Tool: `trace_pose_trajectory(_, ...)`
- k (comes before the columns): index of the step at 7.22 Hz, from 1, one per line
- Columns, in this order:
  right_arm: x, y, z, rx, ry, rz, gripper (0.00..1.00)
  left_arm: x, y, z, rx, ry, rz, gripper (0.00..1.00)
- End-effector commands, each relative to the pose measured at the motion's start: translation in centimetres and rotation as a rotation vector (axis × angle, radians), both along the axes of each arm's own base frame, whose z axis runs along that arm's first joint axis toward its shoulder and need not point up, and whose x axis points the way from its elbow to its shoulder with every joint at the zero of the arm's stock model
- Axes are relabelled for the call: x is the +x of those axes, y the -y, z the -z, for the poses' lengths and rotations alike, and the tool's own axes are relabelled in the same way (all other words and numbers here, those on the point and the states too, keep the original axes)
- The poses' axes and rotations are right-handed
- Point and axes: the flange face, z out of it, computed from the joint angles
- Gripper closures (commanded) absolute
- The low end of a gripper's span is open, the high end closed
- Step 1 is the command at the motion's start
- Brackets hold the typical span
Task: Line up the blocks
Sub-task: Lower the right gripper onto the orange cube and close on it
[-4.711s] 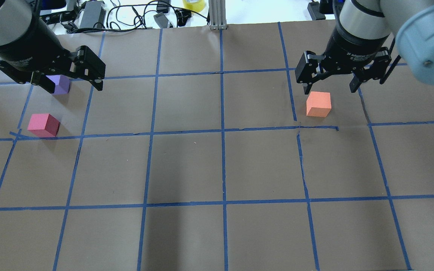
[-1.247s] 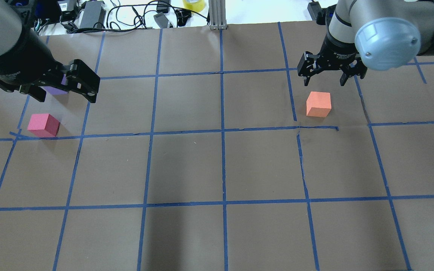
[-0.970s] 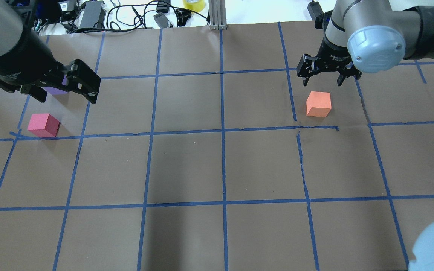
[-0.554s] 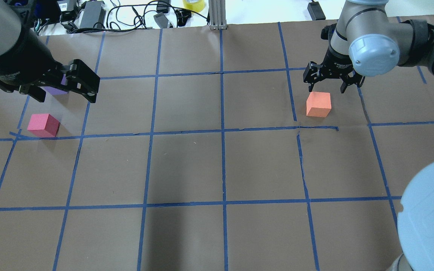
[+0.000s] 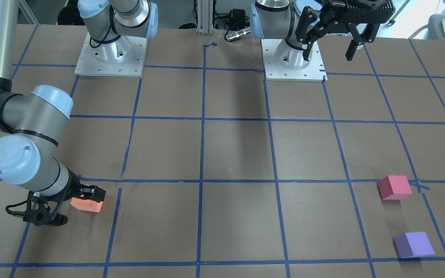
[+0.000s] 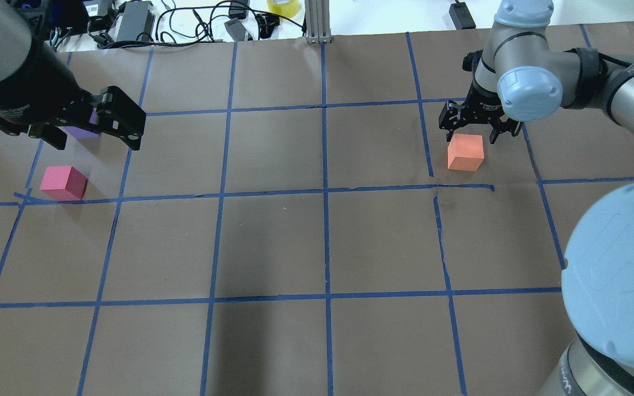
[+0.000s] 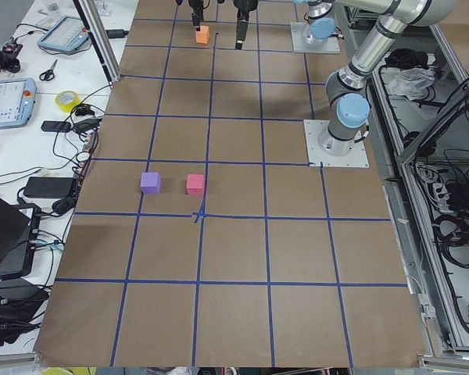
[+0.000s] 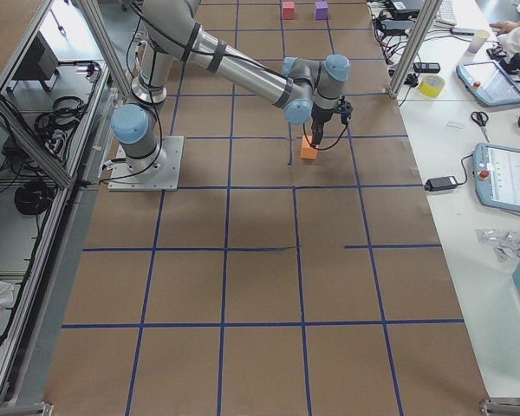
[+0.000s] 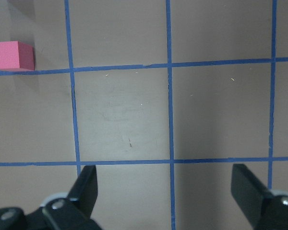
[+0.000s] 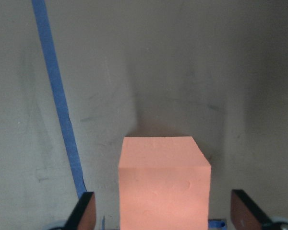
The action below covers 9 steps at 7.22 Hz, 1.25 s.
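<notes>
Facing the robot, the right claw [image 5: 72,207] is coming down above the table with the orange block [image 5: 88,204] showing between its fingers. The left claw [image 5: 330,51] hangs high near its base, spread and empty, well apart from the pink block [image 5: 394,187] and the purple block [image 5: 413,244]. From overhead, the right claw's two fingertips stand either side of the orange block's far edge. In that view the left claw overlaps the purple block, which is half hidden behind it, and the pink block lies just nearer than that claw. The two end views add only layout: pink and purple sit close together, with orange far off under the other arm. The left wrist view shows fingers wide apart over bare table, with only the pink block at the far upper corner. The right wrist view settles the grasp: the orange block sits centred between parted fingers, with a gap on each side, so the fingers are lined up above it but not yet around it. As I judge it, no line exists yet. The first pick is about to close, and carrying orange over and aligning all three blocks remain.
</notes>
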Motion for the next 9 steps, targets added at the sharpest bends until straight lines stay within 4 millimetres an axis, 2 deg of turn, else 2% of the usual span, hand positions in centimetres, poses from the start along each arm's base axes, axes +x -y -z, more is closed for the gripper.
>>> trace_pose_trajectory(1, 0.0, 0.2, 2.2, 0.034, 0.006, 0.002, 0.00, 0.0, 0.0, 0.0, -0.001, 0.001, -0.003, 0.00)
trace_pose_trajectory(3, 0.0, 0.1, 2.4, 0.043, 0.009, 0.002, 0.00, 0.0, 0.2, 0.1, 0.001, 0.001, -0.003, 0.00)
trace_pose_trajectory(4, 0.0, 0.0, 3.1, 0.060, 0.010, 0.002, 0.16, 0.0, 0.3, 0.3, 0.005, 0.001, -0.003, 0.00)
trace_pose_trajectory(5, 0.0, 0.0, 3.3, 0.070, 0.007, 0.004, 0.74, 0.0, 0.5, 0.5, 0.008, 0.002, -0.005, 0.00)
trace_pose_trajectory(6, 0.0, -0.2, 3.2, 0.085, 0.009, 0.004, 1.00, 0.0, 0.4, 0.4, 0.008, 0.002, -0.006, 0.00)
trace_pose_trajectory(7, 0.0, -0.2, 2.3, 0.074, 0.011, 0.006, 1.00, 0.0, 0.5, 0.5, 0.011, 0.002, -0.006, 0.00)
trace_pose_trajectory(9, 2.3, -0.5, -3.6, -0.016, 0.103, 0.011, 1.00, 0.0, 0.7, 0.5, 0.008, 0.002, -0.006, 0.00)
